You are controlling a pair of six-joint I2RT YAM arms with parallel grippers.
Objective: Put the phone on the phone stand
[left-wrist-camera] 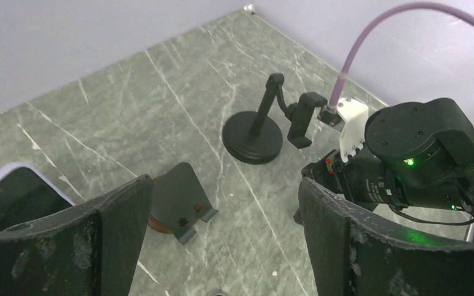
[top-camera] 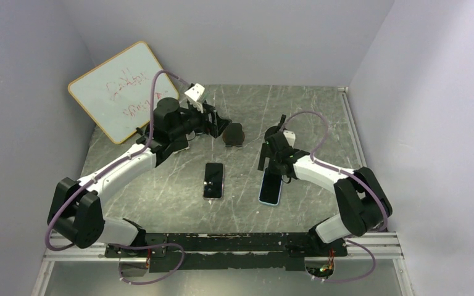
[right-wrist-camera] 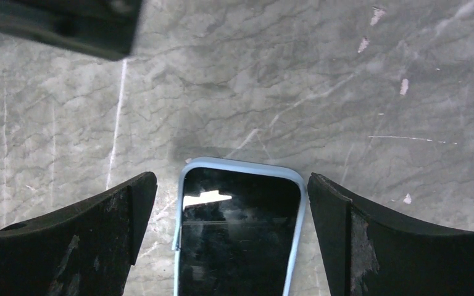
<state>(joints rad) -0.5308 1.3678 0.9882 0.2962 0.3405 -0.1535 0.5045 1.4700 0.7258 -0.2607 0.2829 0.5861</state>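
Top external: two phones (top-camera: 213,180) (top-camera: 270,188), seemingly two stands (top-camera: 233,134) (top-camera: 273,132).

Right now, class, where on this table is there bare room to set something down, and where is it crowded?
Bare table lies far right, between the right arm and the wall, and near left, between the left arm and the black phone. Crowded at centre: wedge stand, clamp stand, blue-cased phone.

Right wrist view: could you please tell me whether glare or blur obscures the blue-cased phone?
Right wrist: the blue-cased phone is sharp, with one bright reflection on the screen's upper left, nothing hidden; top external: it appears small, evenly lit, without glare.
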